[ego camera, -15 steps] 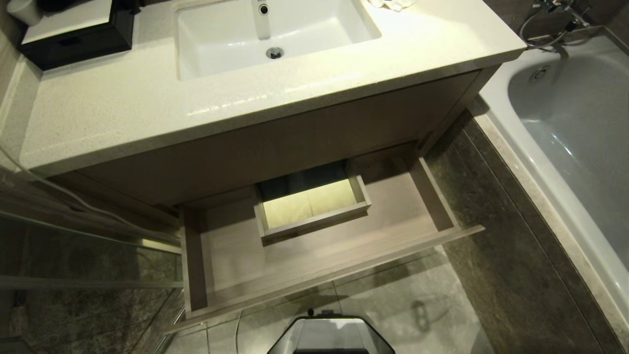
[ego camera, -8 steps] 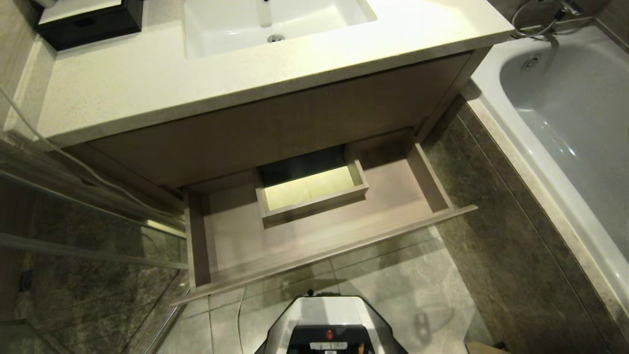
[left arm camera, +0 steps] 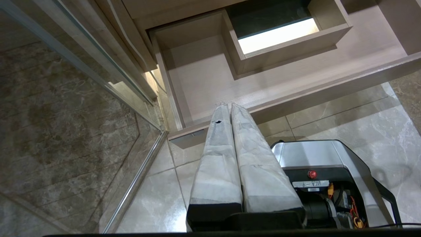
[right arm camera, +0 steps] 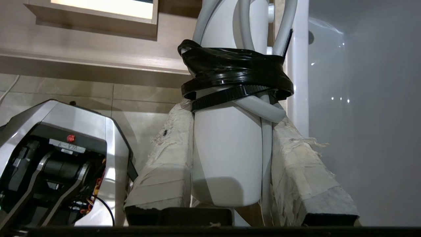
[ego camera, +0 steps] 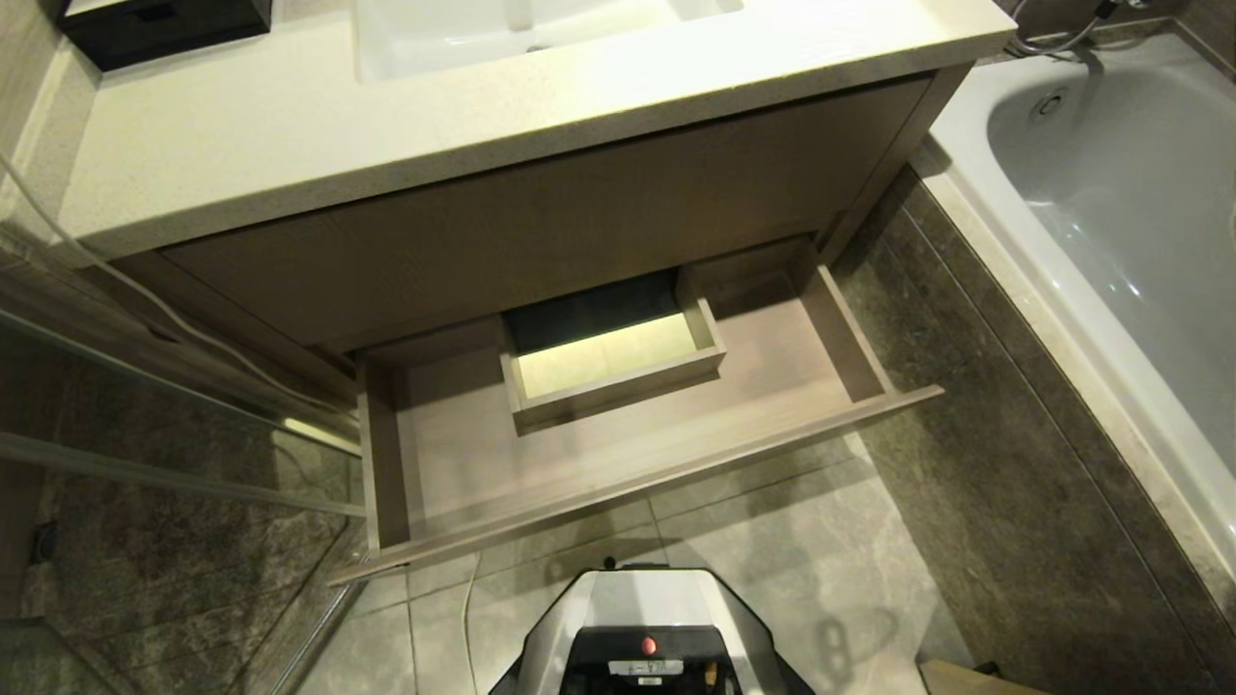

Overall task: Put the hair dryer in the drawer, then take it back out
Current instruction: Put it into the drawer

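The right gripper [right arm camera: 230, 131] is clamped on the handle of the hair dryer [right arm camera: 227, 158], its two padded fingers [right arm camera: 164, 158] pressing the smooth white handle from either side. The white cord [right arm camera: 266, 138] runs along the handle and is bound to it by a black tie [right arm camera: 233, 75] just beyond the fingertips. In my judgement the dryer is being carried toward the drawer [ego camera: 618, 483], so the first half of the task, putting it in, is in hand; neither arm shows in the head view.

Ahead of the right gripper, past the dryer, lies the front edge of the pulled-out drawer, and beyond that a small inner box [right arm camera: 98, 19] with a lit floor. The drawer floor looks bare in every view, and the inner box [ego camera: 613, 362] holds nothing that I can make out.

The left gripper [left arm camera: 230, 107] has its padded fingers pressed together with nothing between them; it hangs idle, with the drawer's near corner just beyond its tips.

The next move probably calls for bringing the right gripper over the drawer's front edge, lowering the dryer onto the open floor beside the inner box, and clearing both walls before letting go.
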{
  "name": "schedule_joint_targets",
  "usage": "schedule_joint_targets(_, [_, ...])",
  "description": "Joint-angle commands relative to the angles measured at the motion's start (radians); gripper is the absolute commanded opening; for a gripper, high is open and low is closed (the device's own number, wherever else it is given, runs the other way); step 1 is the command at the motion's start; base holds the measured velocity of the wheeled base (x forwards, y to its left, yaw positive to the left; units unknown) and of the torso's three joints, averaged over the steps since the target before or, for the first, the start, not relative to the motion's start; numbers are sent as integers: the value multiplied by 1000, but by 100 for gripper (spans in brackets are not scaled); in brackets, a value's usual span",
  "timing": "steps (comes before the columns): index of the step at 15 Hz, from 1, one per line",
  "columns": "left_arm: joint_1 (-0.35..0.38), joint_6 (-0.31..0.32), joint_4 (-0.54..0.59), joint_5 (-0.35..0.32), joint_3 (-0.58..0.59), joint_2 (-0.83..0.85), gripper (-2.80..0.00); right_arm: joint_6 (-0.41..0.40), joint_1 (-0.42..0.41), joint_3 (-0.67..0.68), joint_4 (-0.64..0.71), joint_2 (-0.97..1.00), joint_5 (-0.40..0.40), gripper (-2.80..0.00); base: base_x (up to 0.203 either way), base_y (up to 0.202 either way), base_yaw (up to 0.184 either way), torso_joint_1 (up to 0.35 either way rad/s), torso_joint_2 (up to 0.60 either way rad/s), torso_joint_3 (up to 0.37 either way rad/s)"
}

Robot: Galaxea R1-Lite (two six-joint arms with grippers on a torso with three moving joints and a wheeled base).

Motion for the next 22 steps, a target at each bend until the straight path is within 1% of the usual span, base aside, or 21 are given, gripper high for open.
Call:
schedule_joint_targets(1, [-1,0,0,0,2,0,-280,-3,0,3,3,-3,1,-280,0,0,0,-168,306,138])
schedule_joint_targets(16, [0,-1,0,0,1,0,-280,0,0,21,-8,-17,-13,-280,0,0,0,-191,333,142])
schedule_joint_targets(22, [0,0,0,0,2,0,-280,1,0,35,-16,-23,-16,-280,0,0,0,-295,478,176])
